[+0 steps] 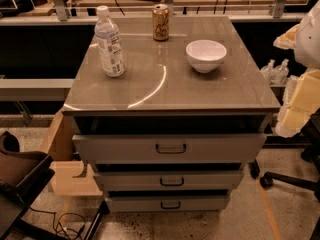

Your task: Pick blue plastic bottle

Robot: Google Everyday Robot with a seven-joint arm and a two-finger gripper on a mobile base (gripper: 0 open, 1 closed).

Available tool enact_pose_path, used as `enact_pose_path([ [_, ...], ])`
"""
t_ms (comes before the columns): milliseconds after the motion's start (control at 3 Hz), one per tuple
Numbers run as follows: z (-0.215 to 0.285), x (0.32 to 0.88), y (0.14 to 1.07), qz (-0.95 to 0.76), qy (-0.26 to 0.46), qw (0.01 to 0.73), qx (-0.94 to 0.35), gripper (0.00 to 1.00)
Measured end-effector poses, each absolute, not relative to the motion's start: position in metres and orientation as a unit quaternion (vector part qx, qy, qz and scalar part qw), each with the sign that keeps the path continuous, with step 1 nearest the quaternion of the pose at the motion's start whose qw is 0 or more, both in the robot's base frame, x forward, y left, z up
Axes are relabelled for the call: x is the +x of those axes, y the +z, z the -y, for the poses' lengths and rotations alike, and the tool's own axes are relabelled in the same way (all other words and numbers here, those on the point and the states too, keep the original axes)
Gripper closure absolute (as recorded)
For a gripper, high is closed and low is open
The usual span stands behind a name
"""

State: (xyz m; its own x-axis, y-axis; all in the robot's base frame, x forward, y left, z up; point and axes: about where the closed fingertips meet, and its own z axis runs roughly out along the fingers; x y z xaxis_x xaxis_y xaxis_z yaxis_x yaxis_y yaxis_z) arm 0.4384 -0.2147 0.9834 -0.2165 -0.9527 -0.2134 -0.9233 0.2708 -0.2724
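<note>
The blue plastic bottle point(109, 43) stands upright at the left of the grey cabinet top point(170, 91). It is clear and bluish, with a white cap and a white printed label. My gripper point(296, 106) is at the right edge of the view, beside the cabinet's right side and higher than its top. It is far to the right of the bottle and holds nothing that I can see. Part of my arm is cut off by the frame edge.
A gold-brown can point(160, 22) stands at the back middle and a white bowl point(206, 55) to its right. The cabinet has three drawers, the top one point(170, 146) slightly pulled out. Two tiny clear bottles point(275, 71) stand behind on the right. A dark chair point(20, 176) is at the lower left.
</note>
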Motion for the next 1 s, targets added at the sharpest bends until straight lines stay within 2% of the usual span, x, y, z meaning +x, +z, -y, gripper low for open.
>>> enact_pose_path([
  [667, 0.210, 0.443, 0.982, -0.779, -0.037, 0.181, -0.600, 0.00],
  [1000, 0.197, 0.459, 0.976, -0.780, -0.016, 0.224, -0.584, 0.00],
])
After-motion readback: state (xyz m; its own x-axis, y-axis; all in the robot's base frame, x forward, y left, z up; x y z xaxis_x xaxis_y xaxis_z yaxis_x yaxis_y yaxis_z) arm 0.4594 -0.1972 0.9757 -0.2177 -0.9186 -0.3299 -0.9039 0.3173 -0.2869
